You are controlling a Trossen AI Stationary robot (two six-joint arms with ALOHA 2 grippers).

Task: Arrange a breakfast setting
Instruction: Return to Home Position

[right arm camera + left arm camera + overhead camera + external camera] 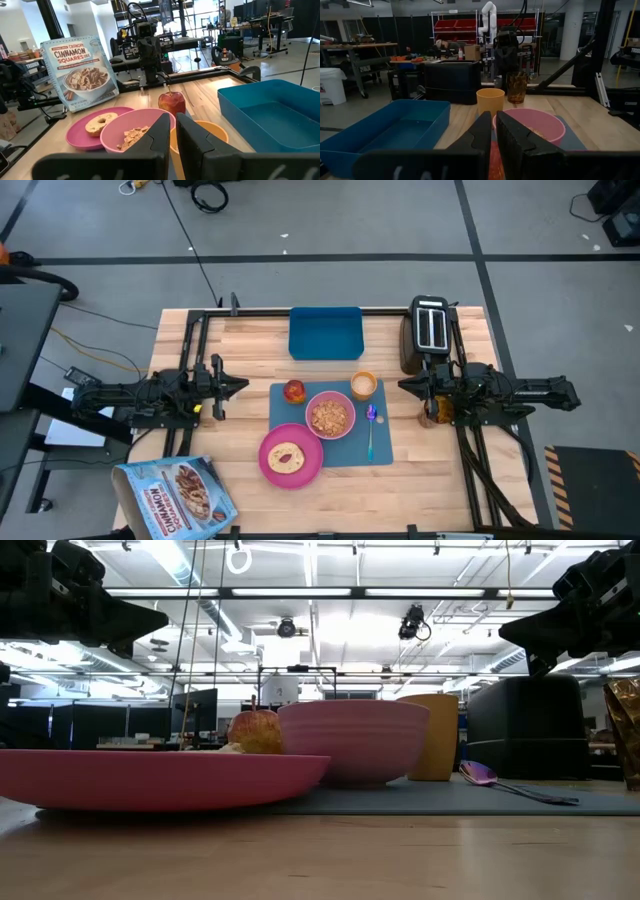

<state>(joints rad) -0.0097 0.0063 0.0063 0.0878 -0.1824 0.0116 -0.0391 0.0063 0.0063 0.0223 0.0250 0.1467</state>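
Pale wood planks make up the tabletop [240, 340], and a large slate-blue rectangular mat [345, 452] lies at its middle. A pink round bowl [310, 420] with tan cereal flakes in it sits on the mat. Just beside the bowl, at the mat's corner nearest the black toaster [428, 330], stands a small orange cup [363, 385]. A red apple with a yellow patch [294, 390] sits at the opposite back corner. Right of the bowl lies a teal-handled spoon [371, 430], its shiny purple scoop pointing toward the cup. A pink round plate [310, 472] overlaps the mat's front left corner and carries a round tan slice of bread [286, 457] with a dark centre.

The left gripper [243, 387] hovers left of the mat and the right gripper [402, 385] right of it. Each has its fingers drawn nearly together and holds nothing.
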